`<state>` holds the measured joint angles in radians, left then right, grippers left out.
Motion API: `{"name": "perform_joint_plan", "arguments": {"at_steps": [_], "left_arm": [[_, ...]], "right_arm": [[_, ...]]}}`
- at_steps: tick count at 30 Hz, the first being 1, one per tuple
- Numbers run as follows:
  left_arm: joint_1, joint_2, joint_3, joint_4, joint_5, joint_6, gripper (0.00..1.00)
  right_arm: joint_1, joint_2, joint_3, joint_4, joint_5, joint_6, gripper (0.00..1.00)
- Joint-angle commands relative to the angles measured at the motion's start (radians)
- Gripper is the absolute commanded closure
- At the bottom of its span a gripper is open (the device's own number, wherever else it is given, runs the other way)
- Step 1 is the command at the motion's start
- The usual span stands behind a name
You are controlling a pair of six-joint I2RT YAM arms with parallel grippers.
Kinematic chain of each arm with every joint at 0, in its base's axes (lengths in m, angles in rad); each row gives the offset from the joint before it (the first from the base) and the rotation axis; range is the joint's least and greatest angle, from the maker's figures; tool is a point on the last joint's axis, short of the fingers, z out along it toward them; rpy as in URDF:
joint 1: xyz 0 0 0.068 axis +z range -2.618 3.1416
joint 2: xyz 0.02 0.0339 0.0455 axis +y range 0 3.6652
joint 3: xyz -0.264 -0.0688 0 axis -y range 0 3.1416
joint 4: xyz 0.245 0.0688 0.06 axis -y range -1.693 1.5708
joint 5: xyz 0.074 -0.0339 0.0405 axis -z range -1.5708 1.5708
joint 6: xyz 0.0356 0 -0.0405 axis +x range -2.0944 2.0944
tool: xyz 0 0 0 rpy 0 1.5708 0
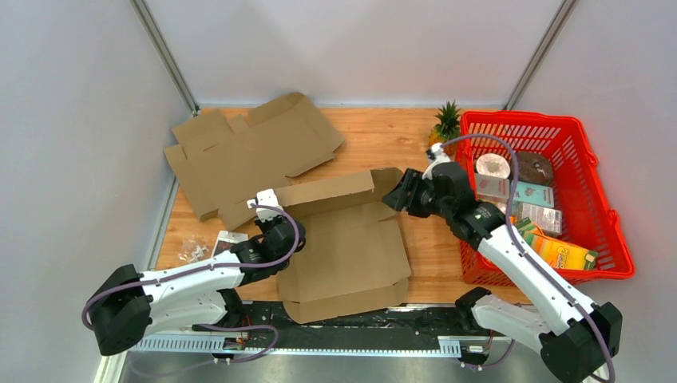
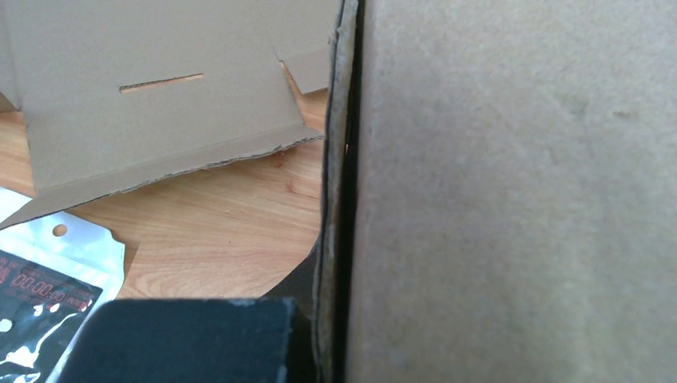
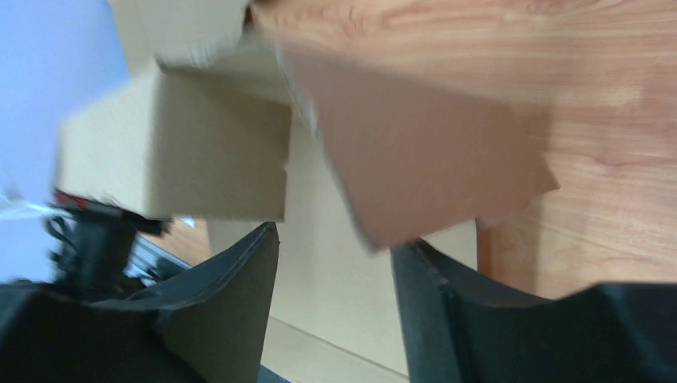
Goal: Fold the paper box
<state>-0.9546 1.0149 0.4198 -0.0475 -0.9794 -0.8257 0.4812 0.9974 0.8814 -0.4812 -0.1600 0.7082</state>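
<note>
The paper box (image 1: 351, 247) is a brown cardboard blank lying mid-table, with its back wall and side flaps partly raised. My left gripper (image 1: 281, 230) is at the box's left side, shut on the upright left wall. In the left wrist view that wall (image 2: 511, 199) fills the right half, with one dark finger (image 2: 184, 343) pressed against its edge and the other hidden behind it. My right gripper (image 1: 397, 196) stands open at the back right corner. In the right wrist view the right gripper (image 3: 335, 239) has nothing between its jaws, and a corner flap (image 3: 415, 159) reaches the right finger's tip.
A second flat cardboard blank (image 1: 239, 152) lies at the back left. A red basket (image 1: 523, 118) of groceries stands at the right, with a small pineapple (image 1: 447, 124) beside it. A plastic packet (image 1: 227, 239) and a small clear bag (image 1: 192, 249) lie left of the box.
</note>
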Motion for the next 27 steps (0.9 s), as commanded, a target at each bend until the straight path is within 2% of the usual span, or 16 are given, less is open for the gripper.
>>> {"name": "perform_joint_plan", "arguments": {"at_steps": [1,3,4,8,19,27], "left_arm": [[0.001,-0.024,0.0,-0.008,-0.065,-0.101,1.0],[0.001,-0.018,0.007,-0.012,-0.065,-0.096,1.0],[0.001,-0.01,0.01,-0.015,-0.064,-0.093,1.0],[0.001,0.019,0.042,-0.041,-0.061,-0.095,1.0],[0.001,0.045,0.063,-0.074,-0.059,-0.107,1.0],[0.001,0.04,0.06,-0.072,-0.059,-0.108,1.0]], "right_arm": [[0.131,0.032,-0.038,-0.027,0.183,-0.164,0.54],[0.143,0.072,-0.036,-0.017,0.282,-0.18,0.7],[0.145,0.107,-0.023,-0.02,0.313,-0.206,0.82],[0.148,0.185,-0.012,0.031,0.418,-0.275,0.99],[0.215,0.308,-0.133,0.326,0.579,-0.377,1.0],[0.237,0.349,-0.216,0.461,0.64,-0.343,1.0]]}}
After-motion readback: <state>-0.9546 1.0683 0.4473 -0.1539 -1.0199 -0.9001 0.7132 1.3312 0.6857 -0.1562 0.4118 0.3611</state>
